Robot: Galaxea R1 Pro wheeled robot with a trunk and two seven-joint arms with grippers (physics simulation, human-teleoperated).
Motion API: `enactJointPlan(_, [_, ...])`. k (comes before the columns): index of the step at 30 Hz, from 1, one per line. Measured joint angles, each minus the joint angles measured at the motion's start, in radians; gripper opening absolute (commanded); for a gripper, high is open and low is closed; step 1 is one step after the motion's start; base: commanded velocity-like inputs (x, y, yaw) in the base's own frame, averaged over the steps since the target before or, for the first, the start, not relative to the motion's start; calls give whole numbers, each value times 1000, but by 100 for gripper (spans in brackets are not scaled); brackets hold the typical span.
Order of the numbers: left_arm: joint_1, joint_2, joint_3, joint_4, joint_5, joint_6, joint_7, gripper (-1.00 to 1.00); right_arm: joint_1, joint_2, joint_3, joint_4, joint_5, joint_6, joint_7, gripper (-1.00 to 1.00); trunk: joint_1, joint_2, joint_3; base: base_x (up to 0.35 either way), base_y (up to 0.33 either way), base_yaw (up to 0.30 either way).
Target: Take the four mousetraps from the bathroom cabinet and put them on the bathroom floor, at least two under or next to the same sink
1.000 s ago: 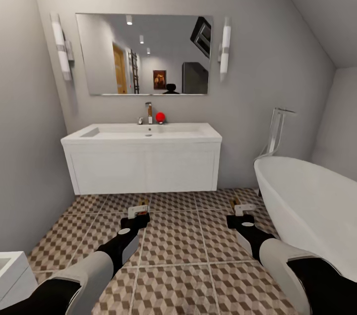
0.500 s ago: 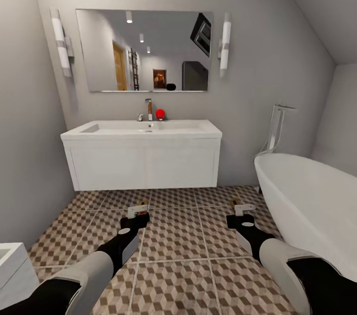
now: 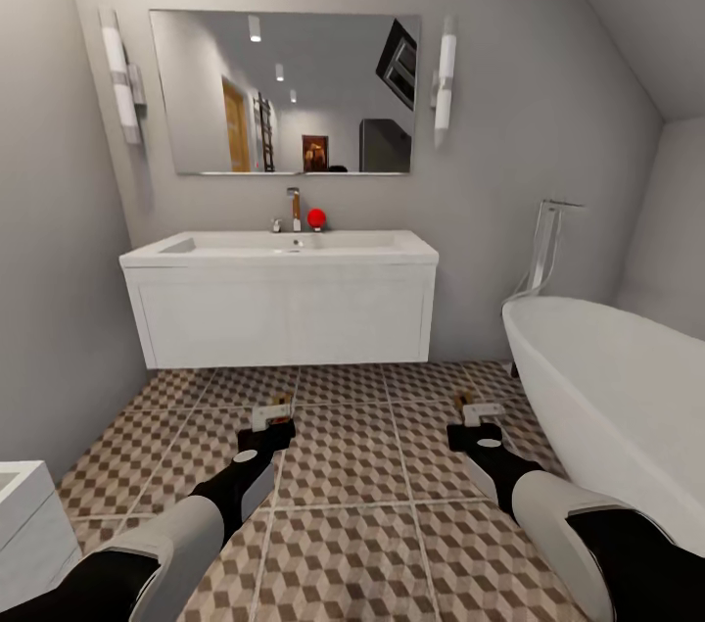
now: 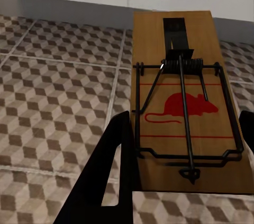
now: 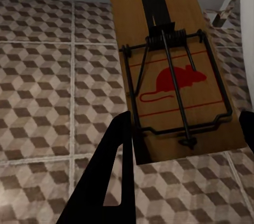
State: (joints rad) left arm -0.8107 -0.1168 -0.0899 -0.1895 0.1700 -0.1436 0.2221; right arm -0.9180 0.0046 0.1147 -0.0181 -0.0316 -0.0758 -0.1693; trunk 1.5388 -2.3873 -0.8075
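Each of my grippers carries a mousetrap above the bathroom floor (image 3: 343, 465). The left gripper (image 3: 271, 424) is shut on a mousetrap (image 4: 182, 107), a wooden board with a black wire spring and a red mouse print. In the right gripper (image 3: 478, 418), also shut, sits a second mousetrap (image 5: 174, 70) of the same look. Ahead stands the sink (image 3: 279, 248), a long white basin on a white two-door vanity (image 3: 284, 318) with a chrome tap (image 3: 292, 209). Both traps hang about two tiles short of the vanity. The cabinet is in view.
A white oval bathtub (image 3: 607, 387) fills the right side, close to my right arm. A white unit corner (image 3: 24, 514) sits at the lower left. A mirror (image 3: 284, 93) hangs above the sink, a red ball (image 3: 315, 218) beside the tap. Grey walls close both sides.
The head view has tilted or dropped slightly, so the sink and mirror sit higher in the picture. Both arms keep their places in the view, still holding the traps.
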Motion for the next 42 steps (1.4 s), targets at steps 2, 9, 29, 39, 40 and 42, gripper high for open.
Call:
enactJointPlan(2, [0,0,0,0,0,-1,0,-100,0,0,0,0,1,0,0,-100,8,-14,-6,0,0,0])
enactJointPlan(9, [0,0,0,0,0,-1,1,-100,0,0,0,0,2,0,0,-100,35,-63,-28,0,0,0])
enactJointPlan(29, [0,0,0,0,0,-2,1,-100,0,0,0,0,2,-1,0,-100,67,-115,-100,0,0,0])
enactJointPlan(39, [0,0,0,-3,0,-2,-1,-100,0,-1,0,0,3,-2,-1,-100,70,-117,-128,0,0,0])
enactJointPlan(40, [0,0,0,-4,0,-2,0,-100,0,-1,0,0,3,-2,-1,-100,70,-117,-128,0,0,0])
enactJointPlan(42, [0,0,0,-5,0,-2,1,-100,0,-1,0,0,3,-2,-1,-100,70,-117,-128,0,0,0])
